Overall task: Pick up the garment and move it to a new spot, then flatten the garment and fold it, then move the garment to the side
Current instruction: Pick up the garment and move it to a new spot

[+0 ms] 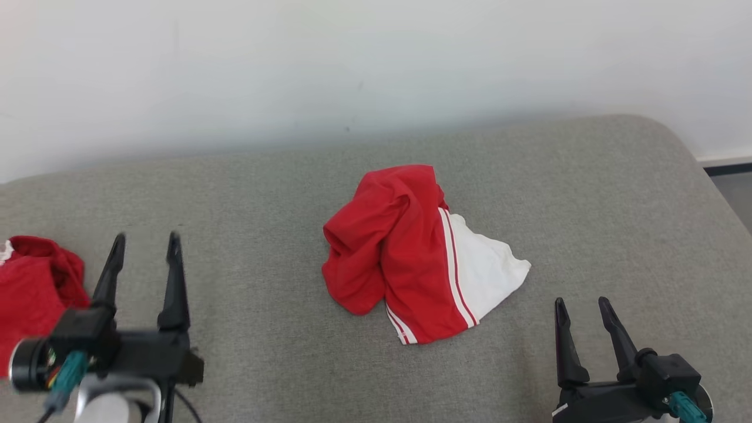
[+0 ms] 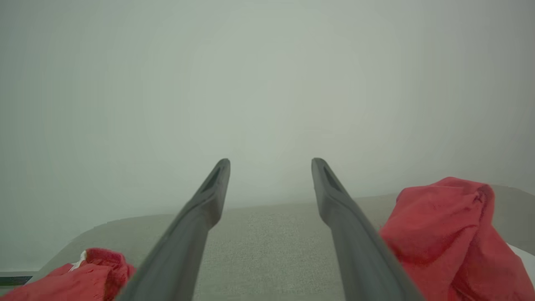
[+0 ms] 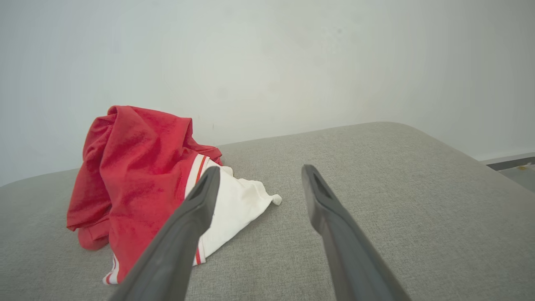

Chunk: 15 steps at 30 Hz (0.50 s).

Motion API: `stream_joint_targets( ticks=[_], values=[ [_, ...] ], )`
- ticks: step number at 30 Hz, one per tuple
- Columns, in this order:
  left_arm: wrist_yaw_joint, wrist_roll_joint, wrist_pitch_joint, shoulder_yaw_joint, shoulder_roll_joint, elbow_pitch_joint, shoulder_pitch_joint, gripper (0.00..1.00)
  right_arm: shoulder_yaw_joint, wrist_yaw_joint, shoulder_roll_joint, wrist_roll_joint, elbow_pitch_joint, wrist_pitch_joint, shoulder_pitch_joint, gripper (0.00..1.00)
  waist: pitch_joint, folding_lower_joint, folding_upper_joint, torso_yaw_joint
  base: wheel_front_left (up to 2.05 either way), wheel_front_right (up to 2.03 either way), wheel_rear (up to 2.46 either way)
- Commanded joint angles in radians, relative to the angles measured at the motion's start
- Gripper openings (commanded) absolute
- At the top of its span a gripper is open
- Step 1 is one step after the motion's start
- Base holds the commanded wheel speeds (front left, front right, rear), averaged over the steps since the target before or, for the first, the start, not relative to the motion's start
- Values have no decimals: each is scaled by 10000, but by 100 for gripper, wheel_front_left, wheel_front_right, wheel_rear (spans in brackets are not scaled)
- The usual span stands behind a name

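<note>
A crumpled red and white garment point(image 1: 411, 258) with white stripes lies heaped in the middle of the grey cushioned surface point(image 1: 264, 194). It also appears in the right wrist view as a garment point(image 3: 138, 179) to the left of the fingers, and at the right edge of the left wrist view as a red heap point(image 2: 451, 238). My left gripper point(image 1: 147, 244) is open at the lower left, well left of the heap, holding nothing. My right gripper point(image 1: 581, 308) is open at the lower right, just right of the white corner, apart from it. In their own wrist views, both the left gripper point(image 2: 271, 163) and the right gripper point(image 3: 259, 171) stand spread and empty.
A second red garment point(image 1: 32, 288) lies at the left edge of the surface, beside my left gripper, and shows as a red cloth point(image 2: 79, 276) in the left wrist view. A pale wall point(image 1: 352, 64) stands behind. The surface rounds off at the far right, with floor point(image 1: 734, 188) beyond.
</note>
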Motion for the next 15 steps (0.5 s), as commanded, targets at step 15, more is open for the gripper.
stream_joint_targets(
  ticks=[15],
  values=[
    [-83, 842, -32, 1144, -656, -945, 2344, 100, 34, -22, 28, -138, 84, -6, 278, 100, -450, 1, 0, 681, 0, 0, 0]
  ],
)
